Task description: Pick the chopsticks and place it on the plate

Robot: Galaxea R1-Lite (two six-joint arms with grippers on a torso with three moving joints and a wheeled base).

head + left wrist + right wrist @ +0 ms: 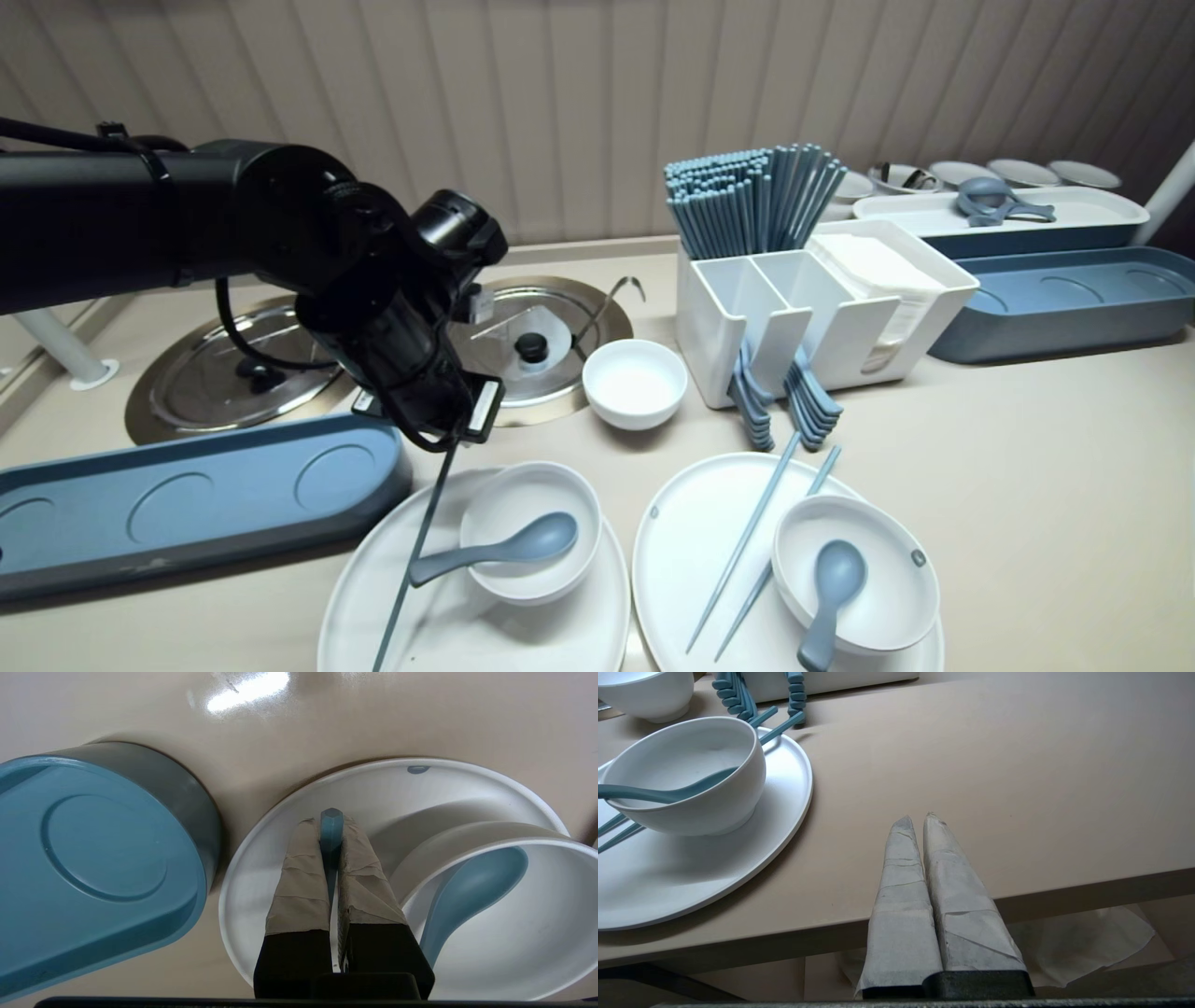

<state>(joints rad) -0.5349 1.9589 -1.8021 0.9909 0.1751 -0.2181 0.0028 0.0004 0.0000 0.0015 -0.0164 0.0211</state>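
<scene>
My left gripper (446,418) hangs over the left white plate (537,639), shut on the top end of a single blue chopstick (411,558). The chopstick slants down across the plate towards the table's front edge. In the left wrist view the chopstick (331,833) is pinched between the taped fingers (299,882) above the plate (259,858). Beside it on the plate stands a white bowl (495,504) holding a blue spoon (523,543). My right gripper (917,817) is shut on nothing, parked at the table's front edge, and is out of the head view.
A long blue tray (187,504) lies just left of the plate. The right plate (695,523) carries a bowl, a spoon and two chopsticks. Behind are a small white bowl (635,383), a white caddy (747,289) of chopsticks and spoons, and steel lids (215,369).
</scene>
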